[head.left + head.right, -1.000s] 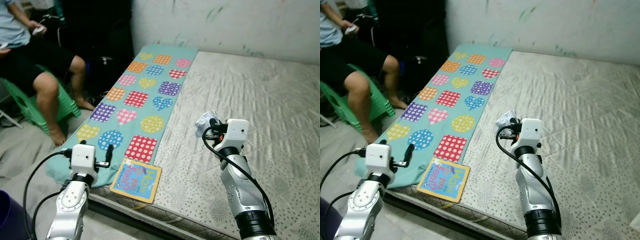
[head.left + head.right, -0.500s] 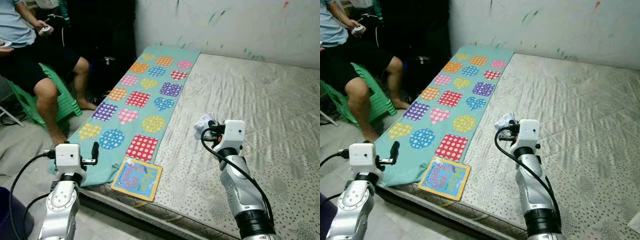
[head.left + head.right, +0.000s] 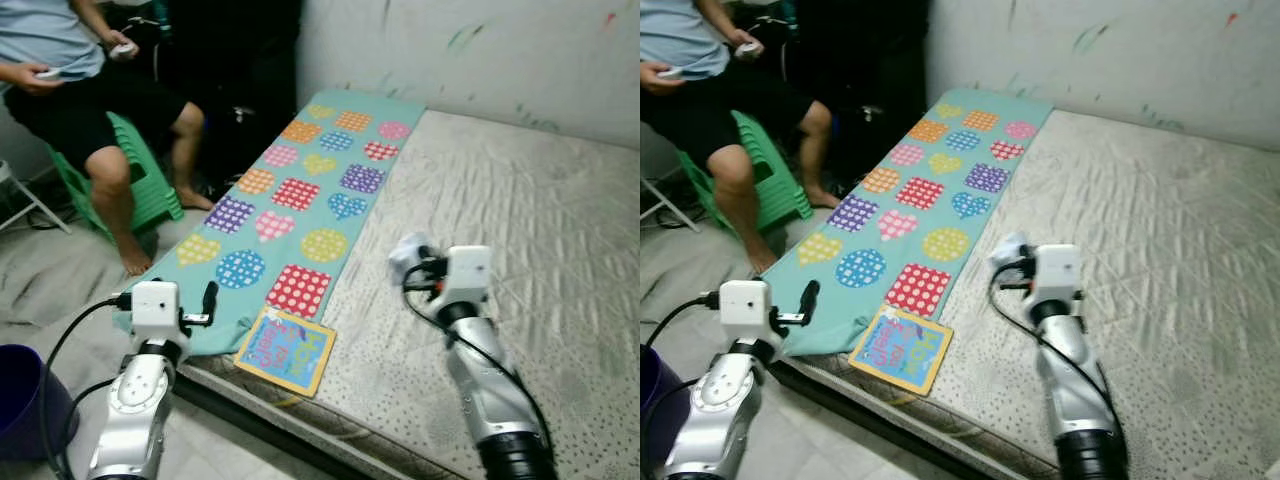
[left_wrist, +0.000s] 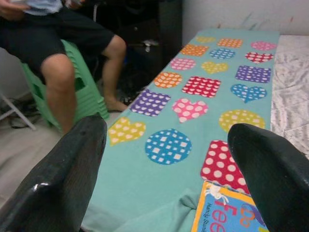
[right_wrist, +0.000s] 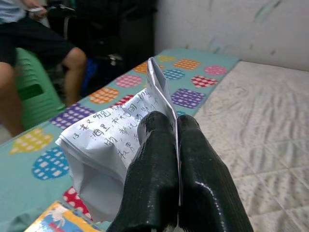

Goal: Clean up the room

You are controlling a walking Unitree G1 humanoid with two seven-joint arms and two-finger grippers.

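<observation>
My right gripper (image 3: 415, 272) is shut on a crumpled sheet of white paper (image 3: 406, 249) with handwriting (image 5: 104, 140), held above the grey mattress (image 3: 540, 230) near the mat's edge. My left gripper (image 3: 210, 299) stands open over the near corner of the teal mat (image 3: 300, 190), nothing between its fingers (image 4: 58, 179). A colourful picture book (image 3: 285, 348) lies flat at the mattress's front edge, between the two arms.
A person (image 3: 70, 70) sits on a green stool (image 3: 135, 190) at the left, holding controllers, feet on the floor beside the mat. A dark purple bin (image 3: 25, 395) stands on the floor at the lower left. A marked white wall runs behind the mattress.
The camera has swung left, so more of the bin has come into sight and the scene has shifted right. Both arms hold much the same pose; the right gripper still grips the paper.
</observation>
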